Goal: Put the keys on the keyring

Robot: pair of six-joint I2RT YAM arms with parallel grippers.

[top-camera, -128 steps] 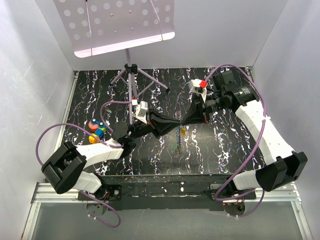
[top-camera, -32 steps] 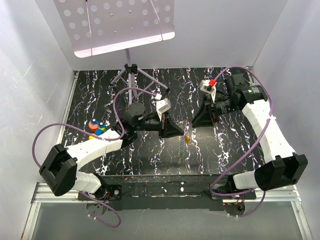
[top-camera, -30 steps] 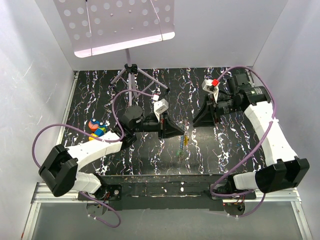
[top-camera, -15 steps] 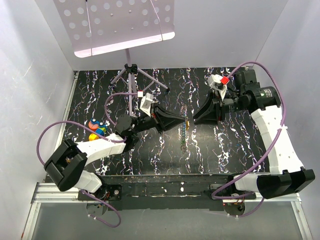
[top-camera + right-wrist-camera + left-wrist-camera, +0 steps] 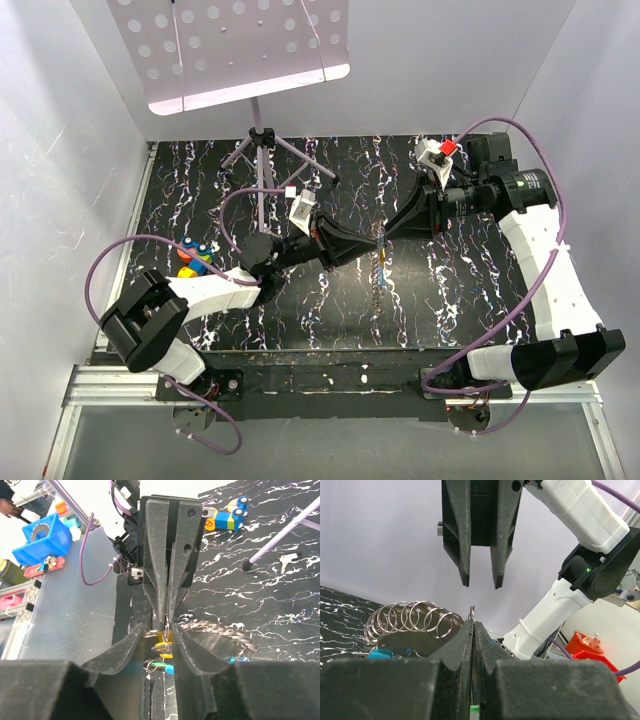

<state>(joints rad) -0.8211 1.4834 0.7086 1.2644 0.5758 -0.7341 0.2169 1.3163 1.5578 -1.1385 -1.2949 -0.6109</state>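
Observation:
My left gripper is shut on a thin metal keyring, held above the table. A coil of linked rings hangs from it, seen as a dangling chain in the top view. The yellow-orange key hangs at the left gripper's tip. A blue key head shows just below it, and another blue piece lies under the coil. My right gripper faces the left one tip to tip. Its jaws are open, with nothing between the fingers.
A colourful toy car sits at the table's left. A music stand's tripod stands at the back, with a leg in the right wrist view. A small silver piece lies near that leg.
The left gripper has moved right with the ring chain. The right gripper has moved right and opened, and its fingers now are just short of the left gripper's tip.

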